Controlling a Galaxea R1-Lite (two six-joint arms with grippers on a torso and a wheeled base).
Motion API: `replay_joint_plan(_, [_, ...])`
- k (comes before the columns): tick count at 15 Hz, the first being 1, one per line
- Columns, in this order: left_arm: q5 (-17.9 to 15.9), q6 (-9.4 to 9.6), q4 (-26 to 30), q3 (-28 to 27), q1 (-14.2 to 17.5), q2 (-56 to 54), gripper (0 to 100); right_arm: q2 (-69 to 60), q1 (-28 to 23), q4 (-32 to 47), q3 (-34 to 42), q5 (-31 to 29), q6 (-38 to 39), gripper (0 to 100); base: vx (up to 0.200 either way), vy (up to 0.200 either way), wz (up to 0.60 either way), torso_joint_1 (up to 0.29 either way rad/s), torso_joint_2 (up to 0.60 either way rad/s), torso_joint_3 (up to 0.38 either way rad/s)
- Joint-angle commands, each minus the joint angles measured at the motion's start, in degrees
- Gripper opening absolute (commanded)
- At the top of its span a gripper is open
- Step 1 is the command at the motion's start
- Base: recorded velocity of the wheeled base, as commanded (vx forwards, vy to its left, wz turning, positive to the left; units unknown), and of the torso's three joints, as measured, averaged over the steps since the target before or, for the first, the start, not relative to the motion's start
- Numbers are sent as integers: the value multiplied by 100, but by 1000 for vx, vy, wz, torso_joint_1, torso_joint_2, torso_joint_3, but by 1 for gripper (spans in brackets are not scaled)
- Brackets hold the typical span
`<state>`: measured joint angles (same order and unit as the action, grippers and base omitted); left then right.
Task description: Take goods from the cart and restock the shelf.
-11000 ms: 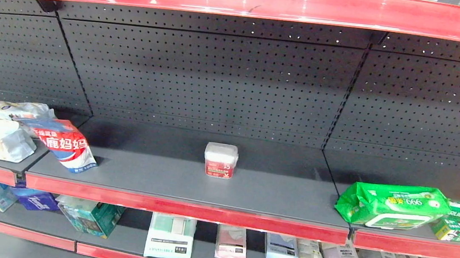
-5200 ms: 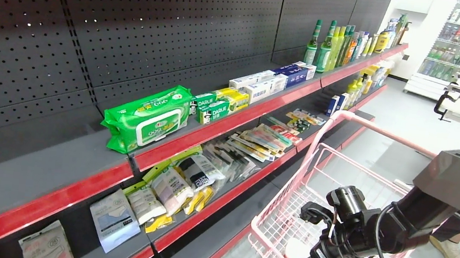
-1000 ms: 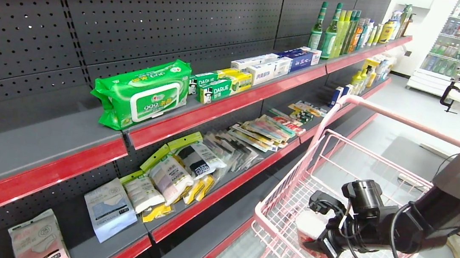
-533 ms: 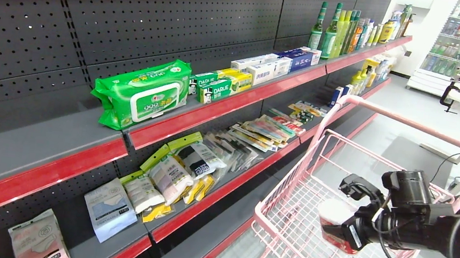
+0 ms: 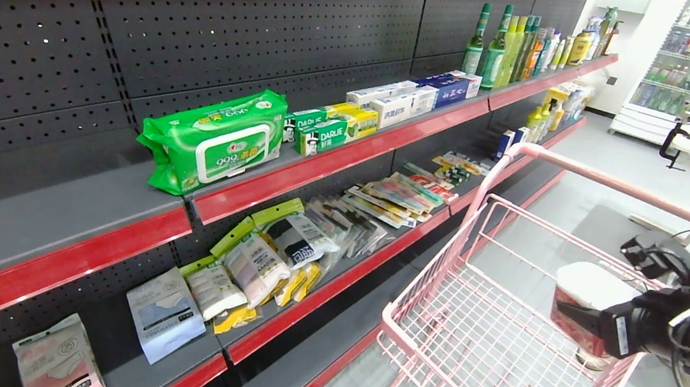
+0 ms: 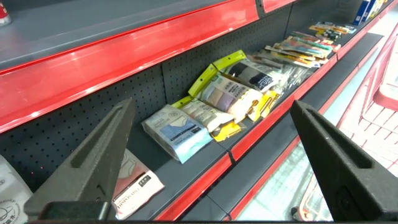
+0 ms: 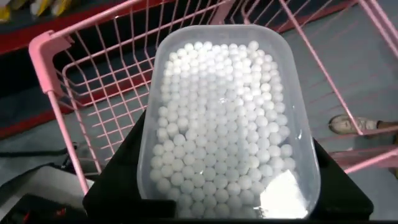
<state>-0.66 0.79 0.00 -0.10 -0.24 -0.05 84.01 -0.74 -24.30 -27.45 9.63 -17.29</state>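
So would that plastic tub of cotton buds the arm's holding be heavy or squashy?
Probably light: the tub looks packed with cotton-bud tips. Likely stiff: its walls look undented in the right gripper. Its smooth plastic might slip.

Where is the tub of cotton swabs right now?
Head view, right side: the tub is held in the right claw, above the pink cart and near its right rim.

Cart stood right of the shelf, near its lower boards. On the upper board: wipes pack at left, toothpaste boxes just right of it, bottles farther right. Packets lay on the board below. Tub sat between the right gripper fingers, above the cart's right rim.
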Motion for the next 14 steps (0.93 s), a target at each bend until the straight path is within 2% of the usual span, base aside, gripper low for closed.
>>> replay_joint_plan(1, [-4, 0, 0, 1, -2, 5, 100, -860, -189, -5, 240, -339, 67, 0, 0, 0, 0, 0, 0, 0])
replay_joint_plan(9, [-4, 0, 0, 1, -2, 5, 100, -1598, -330, 13, 513, -383, 76, 0, 0, 0, 0, 0, 0, 0])
replay_joint_plan(14, [-4, 0, 0, 1, -2, 5, 100, -1677, -365, 13, 504, -392, 67, 0, 0, 0, 0, 167, -424, -252])
